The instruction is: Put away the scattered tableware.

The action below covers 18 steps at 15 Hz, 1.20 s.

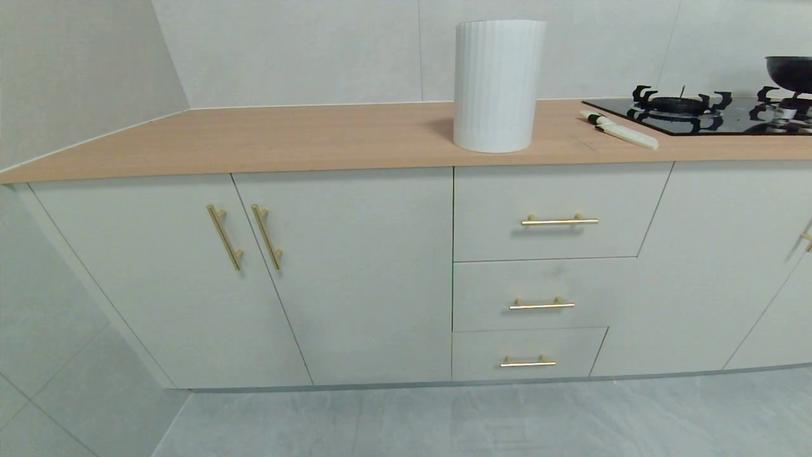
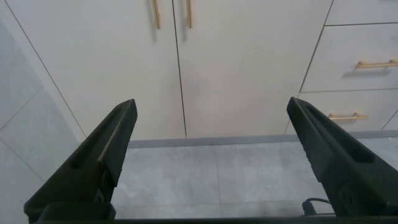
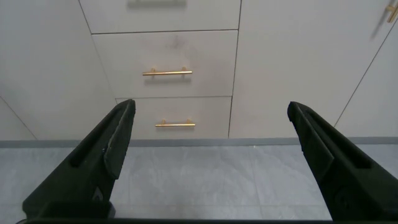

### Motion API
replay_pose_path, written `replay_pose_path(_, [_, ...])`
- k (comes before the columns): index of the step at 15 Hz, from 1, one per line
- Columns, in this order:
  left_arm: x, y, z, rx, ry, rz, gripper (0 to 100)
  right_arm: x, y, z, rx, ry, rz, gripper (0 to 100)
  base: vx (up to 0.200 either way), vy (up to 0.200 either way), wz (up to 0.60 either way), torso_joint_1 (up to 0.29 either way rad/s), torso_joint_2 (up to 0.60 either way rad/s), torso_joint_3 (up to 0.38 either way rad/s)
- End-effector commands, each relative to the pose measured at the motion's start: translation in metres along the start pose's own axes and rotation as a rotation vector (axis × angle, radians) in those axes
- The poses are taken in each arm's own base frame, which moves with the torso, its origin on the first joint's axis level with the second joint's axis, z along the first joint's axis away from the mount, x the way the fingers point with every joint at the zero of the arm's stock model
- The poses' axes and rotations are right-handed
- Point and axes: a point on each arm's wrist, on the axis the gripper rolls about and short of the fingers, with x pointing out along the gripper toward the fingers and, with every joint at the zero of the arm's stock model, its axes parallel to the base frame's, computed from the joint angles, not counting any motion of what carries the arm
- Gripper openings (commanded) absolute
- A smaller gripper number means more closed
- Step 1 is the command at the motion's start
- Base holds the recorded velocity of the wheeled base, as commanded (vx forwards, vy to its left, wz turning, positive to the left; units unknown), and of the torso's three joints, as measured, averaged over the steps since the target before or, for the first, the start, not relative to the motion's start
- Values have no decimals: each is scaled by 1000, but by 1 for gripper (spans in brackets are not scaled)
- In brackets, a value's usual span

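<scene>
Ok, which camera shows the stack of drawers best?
The head view: all three drawers show whole. The right wrist view has the lower two and part of the top one; the left wrist view catches a corner with two handles.

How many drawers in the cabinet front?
3, stacked under the white canister: top drawer, middle drawer, bottom drawer. Others may lie outside the frame.

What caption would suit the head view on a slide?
White ribbed canister and a knife on the wooden counter beside a black hob, above closed cabinet doors and drawers.
</scene>
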Motion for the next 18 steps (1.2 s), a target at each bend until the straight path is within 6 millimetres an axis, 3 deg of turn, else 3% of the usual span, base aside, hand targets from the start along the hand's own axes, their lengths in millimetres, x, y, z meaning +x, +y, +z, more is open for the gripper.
replay_pose_path(1, [0, 0, 0, 0, 1, 0, 100, 0, 0, 0, 0, 3, 1, 100, 200, 0, 0, 2, 2, 2])
replay_pose_path(18, [0, 0, 0, -2, 1, 0, 100, 0, 0, 0, 2, 3, 1, 100, 200, 0, 0, 3, 2, 2])
